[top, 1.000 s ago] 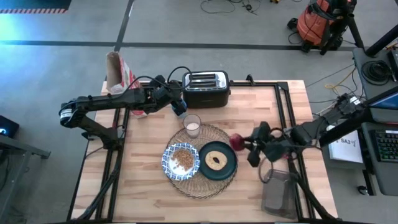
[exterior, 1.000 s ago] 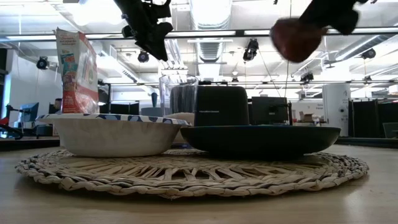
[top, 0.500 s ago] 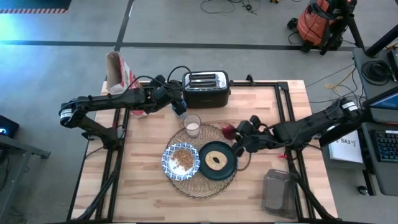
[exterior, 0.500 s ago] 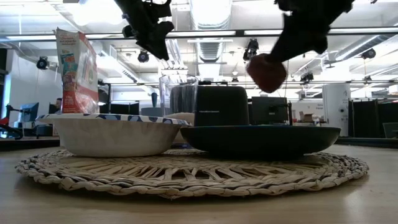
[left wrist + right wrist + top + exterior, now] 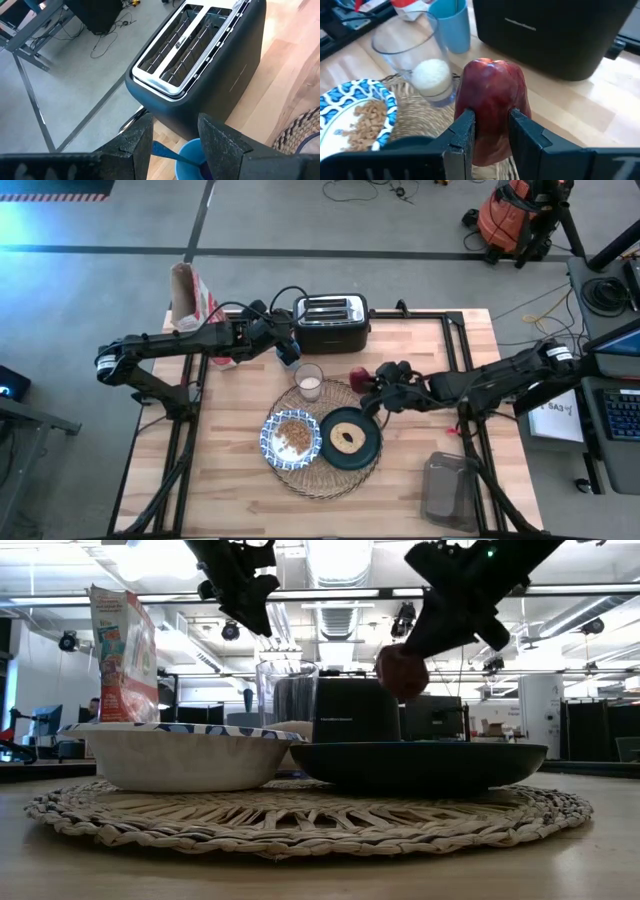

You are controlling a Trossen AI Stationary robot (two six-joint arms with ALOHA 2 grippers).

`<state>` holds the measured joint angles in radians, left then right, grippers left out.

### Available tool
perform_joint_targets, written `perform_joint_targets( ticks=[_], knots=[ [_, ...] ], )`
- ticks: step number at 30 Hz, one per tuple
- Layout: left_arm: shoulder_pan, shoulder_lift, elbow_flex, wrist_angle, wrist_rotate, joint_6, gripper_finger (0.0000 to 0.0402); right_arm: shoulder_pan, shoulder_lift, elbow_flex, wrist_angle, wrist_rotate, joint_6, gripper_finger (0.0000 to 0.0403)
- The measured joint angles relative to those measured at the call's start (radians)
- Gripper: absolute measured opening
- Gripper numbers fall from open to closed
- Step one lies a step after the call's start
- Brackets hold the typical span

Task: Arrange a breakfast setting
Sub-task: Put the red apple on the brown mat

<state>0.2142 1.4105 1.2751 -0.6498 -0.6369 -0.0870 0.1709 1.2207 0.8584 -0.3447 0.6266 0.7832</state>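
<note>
The round straw placemat (image 5: 325, 472) lies mid-table. On it rest the blue-and-white bowl (image 5: 291, 437) with cereal, the dark teal plate (image 5: 350, 439) with a round bread on it, and the glass of milk (image 5: 309, 382). My right gripper (image 5: 368, 386) is shut on a dark-red apple-like item (image 5: 358, 376) above the placemat's far right rim. My left gripper (image 5: 175, 142) is open, just above the small blue cup (image 5: 192, 161) beside the toaster (image 5: 331, 321). A thin blue handle (image 5: 170, 152) sticks out of the cup below the fingers. My right gripper pinches the dark-red item between its two fingers, on two opposite sides of its lower half (image 5: 492, 117). The fingers come from the table's right, slanting down. The item (image 5: 401, 671) is lifted clear, above the plate's height, its far end sticking out past the fingertips.
The black-and-silver toaster stands at the far edge. A cereal bag (image 5: 192, 298) stands at the far left corner. A clear container (image 5: 447, 490) lies near the right front. Bare wood shows at the table's left front and right of the placemat.
My right gripper has carried the dark-red item toward the table's left and far edge and down, from beside the plate's right side to above the placemat's far right rim, staying shut on it.
</note>
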Motion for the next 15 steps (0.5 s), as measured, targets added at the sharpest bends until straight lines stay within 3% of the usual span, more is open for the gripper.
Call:
perform_joint_targets(
  ticks=[15],
  knots=[
    [0.000,0.000,0.000,0.000,0.000,0.026,0.0141,-0.065,0.018,-0.087,0.149,-0.052,0.088,0.0089]
  ],
)
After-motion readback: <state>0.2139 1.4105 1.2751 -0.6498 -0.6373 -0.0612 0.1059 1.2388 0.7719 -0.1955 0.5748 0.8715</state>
